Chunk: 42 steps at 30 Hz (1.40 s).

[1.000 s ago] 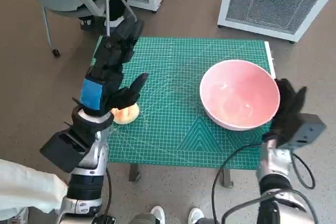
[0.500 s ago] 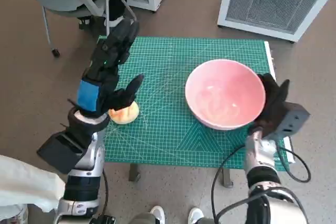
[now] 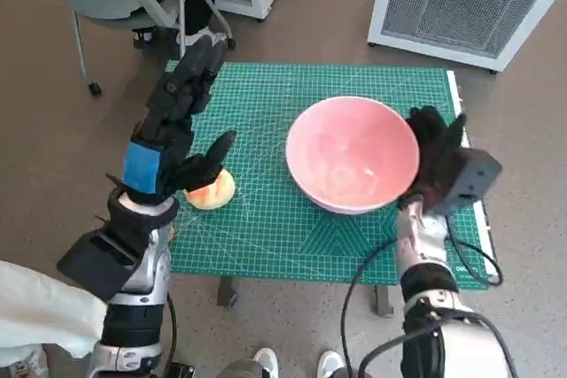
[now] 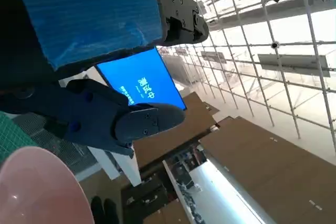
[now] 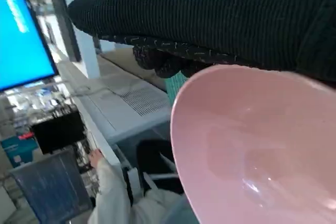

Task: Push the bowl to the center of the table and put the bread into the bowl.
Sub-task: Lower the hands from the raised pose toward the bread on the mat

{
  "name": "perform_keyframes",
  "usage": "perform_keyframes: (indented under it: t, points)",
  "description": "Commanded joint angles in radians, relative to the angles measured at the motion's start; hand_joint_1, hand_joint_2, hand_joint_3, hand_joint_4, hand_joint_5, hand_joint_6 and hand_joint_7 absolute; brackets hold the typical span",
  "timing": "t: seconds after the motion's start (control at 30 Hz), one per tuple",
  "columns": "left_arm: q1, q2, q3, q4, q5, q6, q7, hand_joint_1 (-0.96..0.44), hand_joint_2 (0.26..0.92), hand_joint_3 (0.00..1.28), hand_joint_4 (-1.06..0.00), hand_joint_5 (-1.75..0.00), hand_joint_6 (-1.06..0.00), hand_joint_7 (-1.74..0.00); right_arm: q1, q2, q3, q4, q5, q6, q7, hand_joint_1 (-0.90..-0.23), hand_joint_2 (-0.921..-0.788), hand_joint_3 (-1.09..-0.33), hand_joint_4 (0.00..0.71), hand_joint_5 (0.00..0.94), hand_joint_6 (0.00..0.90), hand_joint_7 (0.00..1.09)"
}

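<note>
Pink round plastic bowl (image 3: 353,154) sits mid-right on green grid-mat surface (image 3: 266,227), gloved right hand (image 3: 434,158) flat against its rim, fingers apart; left hand (image 3: 173,126) hovers fingers spread, pointing up past small golden bread roll (image 3: 213,192).

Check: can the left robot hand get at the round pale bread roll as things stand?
Probably yes. The left robot hand hangs open high above the table, its fingers pointing up past the round pale bread roll at the green cutting mat's edge; nothing lies between them, and the pink bowl sits well aside.
</note>
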Motion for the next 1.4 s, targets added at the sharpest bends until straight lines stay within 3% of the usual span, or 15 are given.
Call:
perform_keyframes:
  t: [0.03,0.27,0.5,0.77,0.97,1.1,1.23,1.4]
  points:
    - [0.015,0.009,0.007,-0.021,0.004,0.002,0.007,-0.4,0.921,0.44,-0.25,0.0,-0.28,-0.13,-0.008,0.018,0.009,0.02,-0.011,0.042,-0.02,-0.462,-0.921,-0.89,0.283,0.014,0.029,0.71]
    - [0.028,0.009,0.015,-0.026,-0.004,-0.003,0.006,-0.41,0.921,0.44,-0.25,0.0,-0.29,-0.11,-0.029,0.033,0.01,0.023,-0.007,0.074,-0.009,-0.458,-0.921,-0.886,0.287,0.016,0.026,0.72]
    - [0.042,0.009,0.023,-0.029,-0.009,-0.007,0.006,-0.41,0.921,0.43,-0.25,0.0,-0.3,-0.1,-0.037,0.023,0.022,0.025,-0.019,0.105,-0.01,-0.437,-0.921,-0.866,0.278,0.01,0.026,0.72]
    - [0.075,0.036,0.051,-0.056,-0.025,-0.008,-0.009,-0.42,0.921,0.43,-0.25,0.0,-0.31,-0.08,-0.052,-0.002,0.039,0.008,-0.032,0.058,-0.016,-0.426,-0.921,-0.863,0.271,0.006,0.026,0.72]
    - [0.095,0.13,0.115,-0.071,-0.036,-0.011,-0.044,-0.44,0.921,0.42,-0.24,0.0,-0.31,-0.06,-0.066,-0.021,0.088,-0.025,-0.084,-0.069,-0.031,-0.449,-0.921,-0.864,0.276,0.008,0.029,0.72]
    - [0.102,0.259,0.174,-0.052,0.016,-0.026,-0.075,-0.46,0.921,0.43,-0.24,0.0,-0.31,-0.05,-0.063,-0.04,0.135,-0.07,-0.12,-0.198,0.005,-0.489,-0.921,-0.859,0.296,0.018,0.03,0.72]
    - [0.124,0.396,0.217,-0.031,0.08,-0.045,-0.115,-0.49,0.921,0.44,-0.21,0.0,-0.3,-0.03,-0.043,-0.059,0.171,-0.143,-0.118,-0.327,0.119,-0.532,-0.921,-0.851,0.321,0.029,0.028,0.72]
    - [0.182,0.566,0.239,-0.038,0.115,-0.032,-0.213,-0.49,0.921,0.4,-0.18,0.0,-0.28,-0.01,0.009,-0.072,0.211,-0.296,-0.062,-0.455,0.303,-0.562,-0.921,-0.832,0.337,0.032,0.014,0.76]
